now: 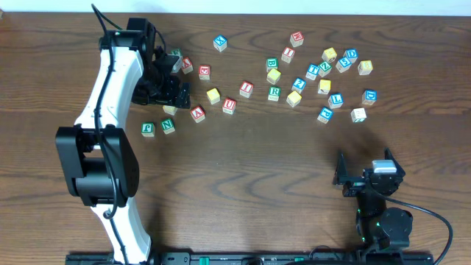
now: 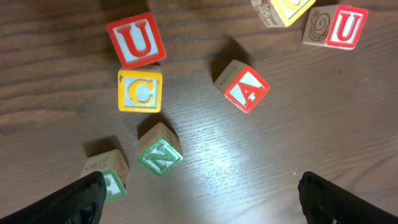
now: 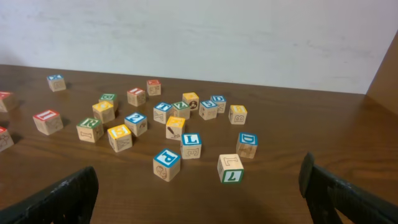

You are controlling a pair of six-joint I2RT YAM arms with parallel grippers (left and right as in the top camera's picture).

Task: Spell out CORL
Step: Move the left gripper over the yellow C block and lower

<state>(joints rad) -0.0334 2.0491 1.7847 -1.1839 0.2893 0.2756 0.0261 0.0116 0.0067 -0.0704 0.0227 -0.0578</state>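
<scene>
Left end effector: was found released, jaws wide, nothing grasped, positioned over the tabletop. Yellow C cube was noted ahead of it, just beside the red U cube and near the green N cube. Right end effector: released, empty. Blue L cube was seen beyond it; green R cube mid-scatter. No O could be read.
</scene>
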